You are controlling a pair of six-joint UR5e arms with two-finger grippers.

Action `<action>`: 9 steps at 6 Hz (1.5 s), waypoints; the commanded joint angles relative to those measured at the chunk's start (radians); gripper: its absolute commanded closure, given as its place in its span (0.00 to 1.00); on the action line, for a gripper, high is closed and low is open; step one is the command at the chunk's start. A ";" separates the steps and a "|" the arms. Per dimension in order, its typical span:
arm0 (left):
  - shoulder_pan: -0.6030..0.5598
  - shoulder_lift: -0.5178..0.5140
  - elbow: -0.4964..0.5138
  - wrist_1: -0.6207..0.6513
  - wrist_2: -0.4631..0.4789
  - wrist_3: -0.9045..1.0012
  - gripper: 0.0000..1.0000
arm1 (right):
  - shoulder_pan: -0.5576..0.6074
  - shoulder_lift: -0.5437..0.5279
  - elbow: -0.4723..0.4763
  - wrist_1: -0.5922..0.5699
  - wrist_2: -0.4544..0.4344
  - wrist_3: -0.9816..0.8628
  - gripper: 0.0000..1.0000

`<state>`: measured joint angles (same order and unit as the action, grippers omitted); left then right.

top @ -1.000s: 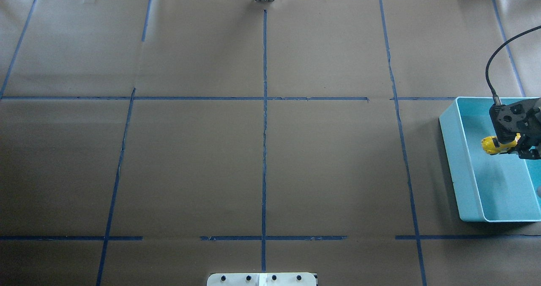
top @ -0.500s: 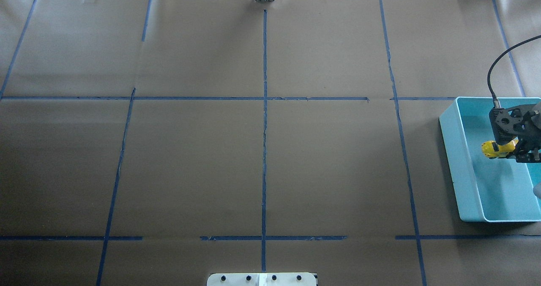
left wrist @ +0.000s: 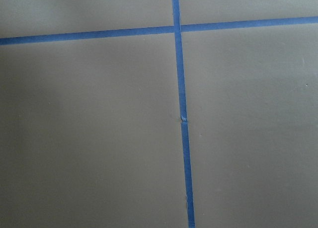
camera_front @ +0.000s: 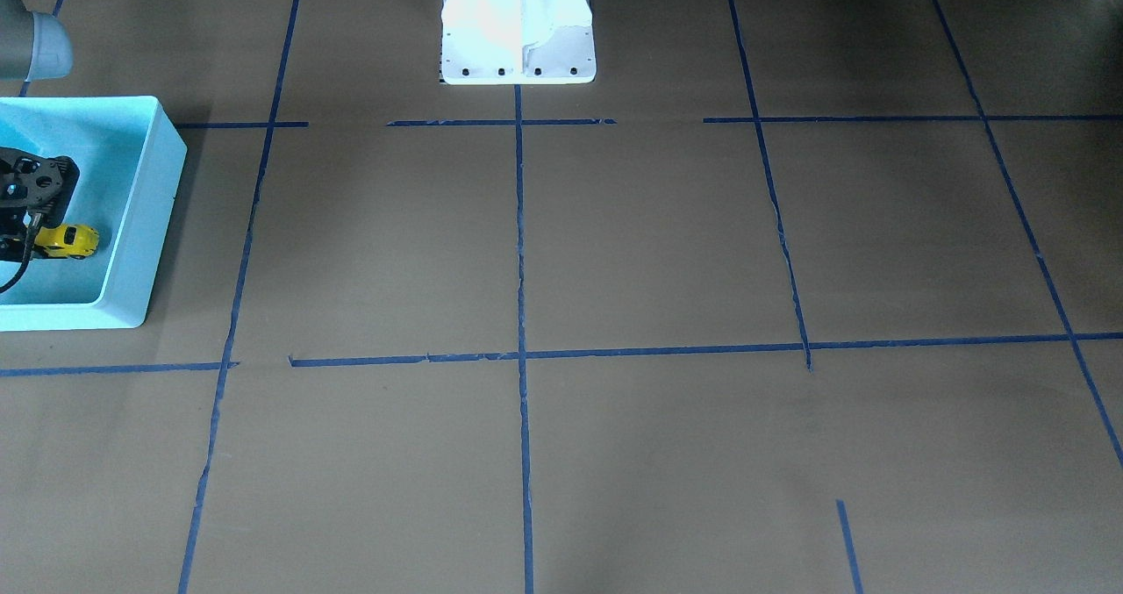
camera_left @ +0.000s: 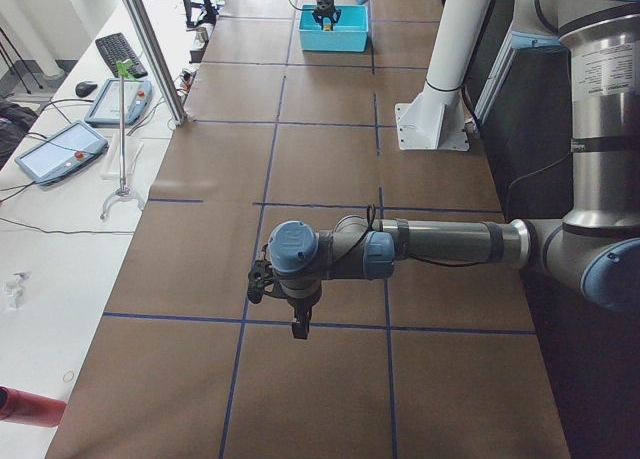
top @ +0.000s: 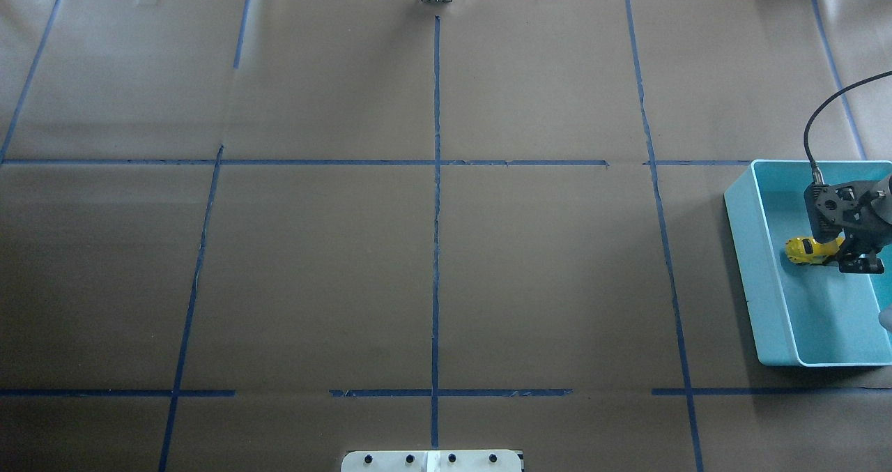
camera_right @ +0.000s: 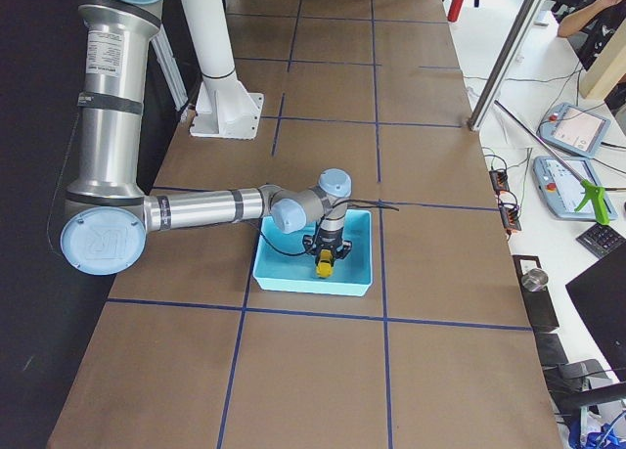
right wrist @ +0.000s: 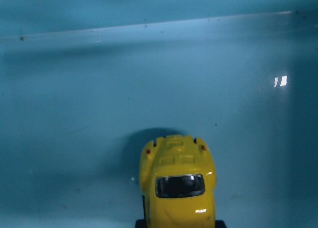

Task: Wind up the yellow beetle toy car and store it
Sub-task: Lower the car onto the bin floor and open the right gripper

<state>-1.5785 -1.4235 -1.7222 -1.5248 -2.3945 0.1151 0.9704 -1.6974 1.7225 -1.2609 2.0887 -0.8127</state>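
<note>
One yellow beetle toy car [top: 805,250], clamped in the right tool [top: 836,254], within one turquoise bin [top: 752,249] at the table's right edge. One left tool [camera_left: 297,327]: opening cannot be told.

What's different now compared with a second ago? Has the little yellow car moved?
The right gripper, still shut on the tiny yellow beetle toy car, shifted slightly down and left in the overhead view, seemingly sinking lower inside the turquoise plastic bin. Nothing was let go. The bin stayed put.
</note>
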 commanded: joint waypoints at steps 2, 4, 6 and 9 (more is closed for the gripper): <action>0.000 0.000 0.001 0.000 0.000 0.000 0.00 | -0.025 -0.001 -0.004 0.005 0.004 0.007 0.81; 0.000 0.002 0.001 0.000 0.000 0.000 0.00 | -0.030 -0.001 -0.004 0.005 0.004 0.010 0.70; 0.000 0.002 0.001 0.000 0.000 0.000 0.00 | -0.033 -0.001 -0.004 0.005 0.004 0.026 0.49; -0.002 0.003 0.000 0.000 0.000 0.000 0.00 | -0.033 -0.001 0.003 0.031 0.007 0.017 0.00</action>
<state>-1.5792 -1.4207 -1.7215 -1.5248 -2.3945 0.1151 0.9370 -1.6982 1.7215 -1.2340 2.0940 -0.7946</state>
